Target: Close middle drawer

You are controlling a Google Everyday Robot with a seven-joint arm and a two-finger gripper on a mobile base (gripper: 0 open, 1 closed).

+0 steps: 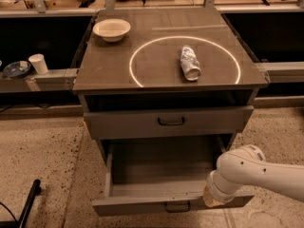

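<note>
While my pincer [212, 202] sat at the middle drawer [142, 205] front, its spread untellable, I judged that rigid, easy-sliding front best pushed flat

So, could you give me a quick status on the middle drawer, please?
Gripper low, at the middle drawer front, right end. Drawer pulled far out, not yet closed. No obstruction seen.
</note>
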